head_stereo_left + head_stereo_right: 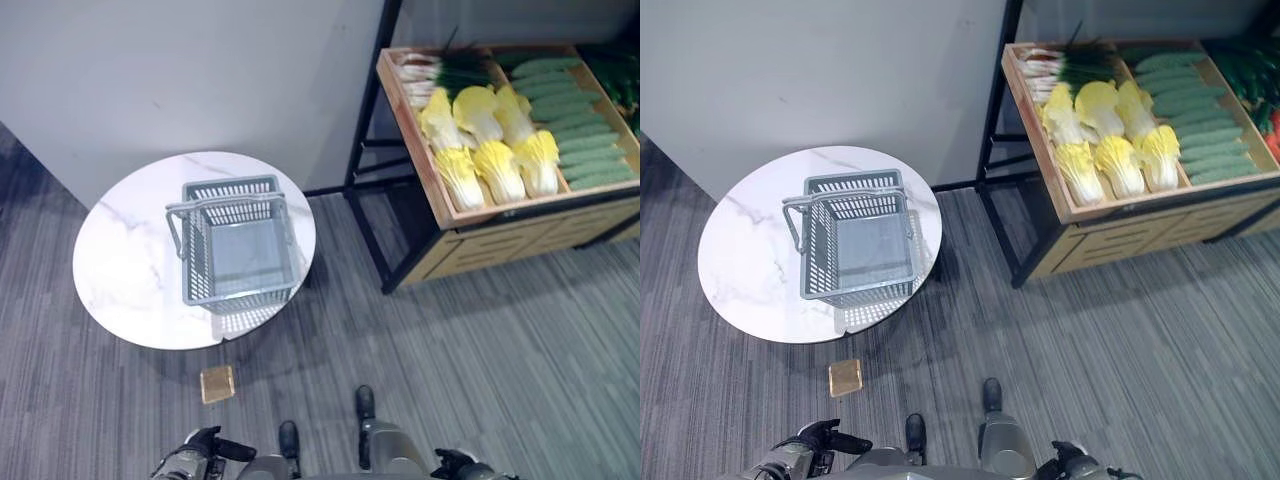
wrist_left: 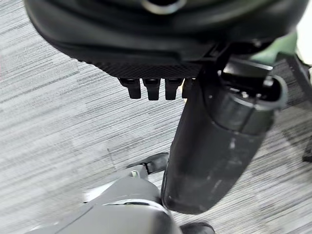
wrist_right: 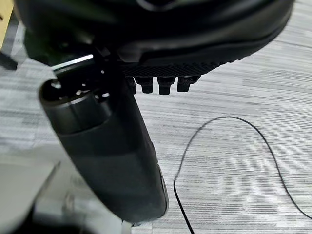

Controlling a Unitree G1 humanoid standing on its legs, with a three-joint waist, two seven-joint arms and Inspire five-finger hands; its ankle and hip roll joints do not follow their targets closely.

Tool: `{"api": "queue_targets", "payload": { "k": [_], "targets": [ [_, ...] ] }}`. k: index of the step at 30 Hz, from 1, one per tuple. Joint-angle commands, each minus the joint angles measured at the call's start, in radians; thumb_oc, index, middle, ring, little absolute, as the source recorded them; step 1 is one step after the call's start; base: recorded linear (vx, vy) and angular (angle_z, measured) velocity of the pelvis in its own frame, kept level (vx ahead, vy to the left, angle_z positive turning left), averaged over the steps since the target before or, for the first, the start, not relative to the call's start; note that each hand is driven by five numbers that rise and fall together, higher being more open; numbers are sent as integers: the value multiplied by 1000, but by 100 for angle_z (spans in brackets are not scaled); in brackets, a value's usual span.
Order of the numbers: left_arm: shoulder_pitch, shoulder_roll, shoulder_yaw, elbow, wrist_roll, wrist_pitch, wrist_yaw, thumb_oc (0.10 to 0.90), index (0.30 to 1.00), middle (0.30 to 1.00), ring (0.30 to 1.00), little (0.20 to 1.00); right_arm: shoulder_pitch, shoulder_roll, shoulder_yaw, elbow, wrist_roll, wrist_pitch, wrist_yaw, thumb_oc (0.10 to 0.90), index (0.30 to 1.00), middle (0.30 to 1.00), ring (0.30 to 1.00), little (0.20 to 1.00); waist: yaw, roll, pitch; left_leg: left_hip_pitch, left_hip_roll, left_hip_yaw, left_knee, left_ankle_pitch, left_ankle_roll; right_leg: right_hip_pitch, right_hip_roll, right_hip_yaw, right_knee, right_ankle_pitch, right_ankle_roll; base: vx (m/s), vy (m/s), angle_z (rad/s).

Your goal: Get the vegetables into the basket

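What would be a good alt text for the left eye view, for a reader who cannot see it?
An empty grey basket stands on a round white marble table, and to the right a wooden crate on a black stand holds yellow cabbages, cucumbers and spring onions. A small tan square lies on the grey carpet.

Grey basket [image 1: 237, 245] on round marble table [image 1: 125, 270]; cabbages [image 1: 490, 140] in crate [image 1: 440, 205].

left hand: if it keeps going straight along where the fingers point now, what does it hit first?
Most likely the grey carpet floor. In its wrist view the left hand hangs at the robot's side, its fingers pointing down with only carpet past them. Depth is unclear, but nothing else sits in that line.
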Motion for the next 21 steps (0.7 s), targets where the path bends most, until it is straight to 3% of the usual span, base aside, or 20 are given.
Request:
{"api": "queue_targets", "payload": {
  "k": [1,9,10,14,21],
  "targets": [
    [13,-22,12,34,29,23,3,900,1000,1000,1000,1000,-55,-77,24,-18,15,-1,-21,900,1000,1000,1000,1000,-2,29,22,-64,58,-28,2,23,-66,122,17,7,-74,-52,22,50,-76,-15],
    [28,-25,22,37,36,22,10,900,1000,1000,1000,1000,-66,-83,37,-97,30,-14,-29,900,1000,1000,1000,1000,3,41,-13,-39,71,-48,8,20,-82,198,33,6,-114,-74,3,50,-69,-2],
    [43,-21,37,17,32,11,16,900,1000,1000,1000,1000,-56,-108,34,-285,42,-30,-35,900,1000,1000,1000,1000,-3,44,-20,-32,74,-45,9,20,-86,208,38,13,-118,-78,0,18,-50,7],
    [83,-19,65,-11,46,-2,19,900,1000,1000,1000,1000,-23,-193,15,-642,5,-61,-31,900,1000,1000,1000,1000,-9,50,-34,-16,80,-43,9,22,-92,225,46,21,-119,-86,-4,20,-46,-5],
    [84,-47,79,2,75,5,34,900,1000,1000,1000,1000,-87,-264,-19,-967,18,-83,-31,900,1000,1000,1000,1000,3,51,-56,8,82,-52,11,21,-93,255,53,13,-113,-97,-13,0,0,0]
  ]
}}
